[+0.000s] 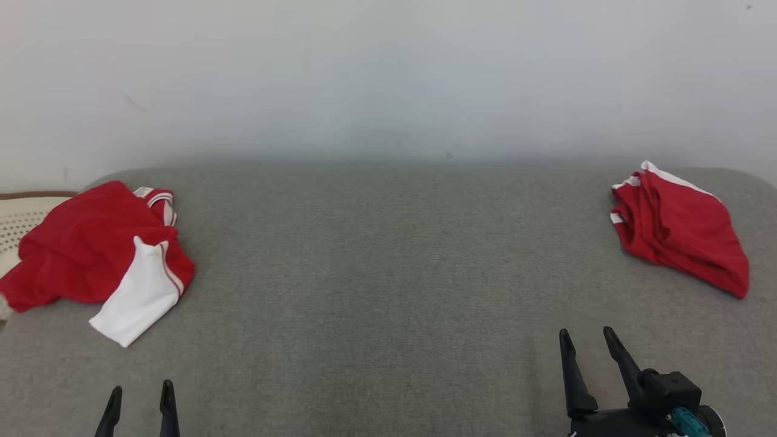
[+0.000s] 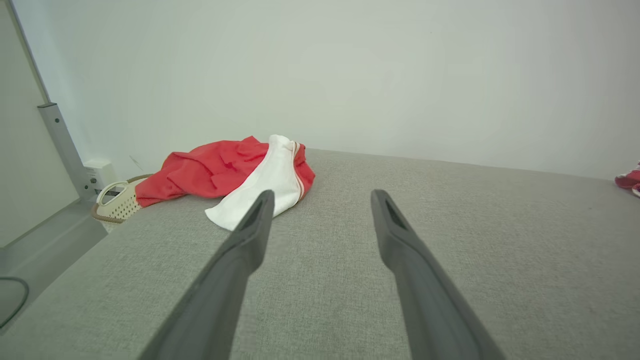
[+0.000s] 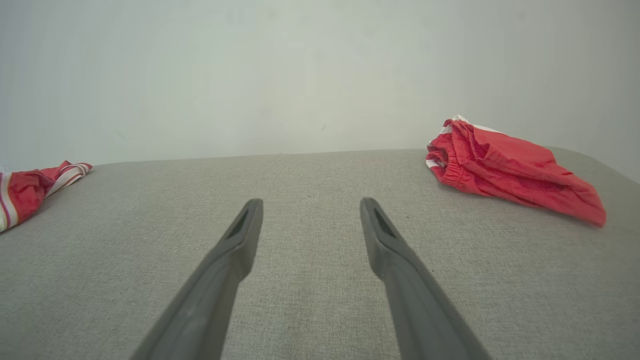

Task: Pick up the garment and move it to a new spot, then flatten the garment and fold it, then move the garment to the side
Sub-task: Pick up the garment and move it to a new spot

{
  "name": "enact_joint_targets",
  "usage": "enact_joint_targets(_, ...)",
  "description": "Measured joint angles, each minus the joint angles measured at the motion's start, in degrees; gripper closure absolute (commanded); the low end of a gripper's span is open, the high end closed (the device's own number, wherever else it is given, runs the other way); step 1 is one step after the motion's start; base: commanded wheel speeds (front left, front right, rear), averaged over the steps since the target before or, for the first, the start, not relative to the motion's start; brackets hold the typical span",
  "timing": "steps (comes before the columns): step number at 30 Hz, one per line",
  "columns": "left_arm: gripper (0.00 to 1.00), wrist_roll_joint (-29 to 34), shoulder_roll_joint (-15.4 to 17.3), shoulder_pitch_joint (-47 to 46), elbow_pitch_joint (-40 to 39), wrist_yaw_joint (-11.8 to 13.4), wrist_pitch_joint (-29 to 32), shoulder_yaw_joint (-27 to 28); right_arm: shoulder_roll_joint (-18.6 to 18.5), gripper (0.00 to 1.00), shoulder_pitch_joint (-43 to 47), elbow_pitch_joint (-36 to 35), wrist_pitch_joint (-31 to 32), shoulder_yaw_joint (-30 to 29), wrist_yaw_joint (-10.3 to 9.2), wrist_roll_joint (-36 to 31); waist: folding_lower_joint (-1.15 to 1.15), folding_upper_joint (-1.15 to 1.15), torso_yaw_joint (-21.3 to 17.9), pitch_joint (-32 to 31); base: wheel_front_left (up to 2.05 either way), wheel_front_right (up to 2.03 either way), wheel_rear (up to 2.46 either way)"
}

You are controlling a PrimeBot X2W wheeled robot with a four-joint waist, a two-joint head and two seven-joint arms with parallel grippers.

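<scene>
The grey fabric worktop (image 1: 388, 273) runs up to a plain pale wall (image 1: 388, 79) along its far edge. The red and white shirt (image 1: 85, 249) lies crumpled at the worktop's left edge, towards the far left corner. It is a loose heap of red cloth with 1 white panel trimmed in red folded out on top and pointing towards the near edge. Its left part hangs over the edge and rests against a cream perforated basket (image 1: 24, 218) with a brown rim, which stands just beside the worktop. Nothing grips the shirt.

A pair of red shorts (image 1: 680, 227) with white trim lies at the far right corner, well apart from the shirt. They are folded into a flat bundle, and the right wrist view shows their gathered waistband turned towards the middle of the worktop.

The left gripper (image 1: 141, 388) sits at the near edge on the left, its 2 dark fingers spread wide with nothing between them. In its wrist view the fingers point towards the far edge, with the shirt ahead and to their left. The right gripper (image 1: 587, 334) hovers over the near right part of the worktop, likewise spread wide and empty, with bare grey fabric under its fingers and the shorts farther off to its right. The middle of the worktop between the 2 garments is bare fabric.
</scene>
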Motion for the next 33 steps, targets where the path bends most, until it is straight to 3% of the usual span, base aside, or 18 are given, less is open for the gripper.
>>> enact_joint_targets(33,0.0,-0.36,1.25,0.14,-0.04,1.05,0.0,0.88,0.04,0.0,-0.2,0.2,0.0,3.09,0.0,2.4,0.0,0.0,20.0,-0.25,0.0,0.0,0.0)
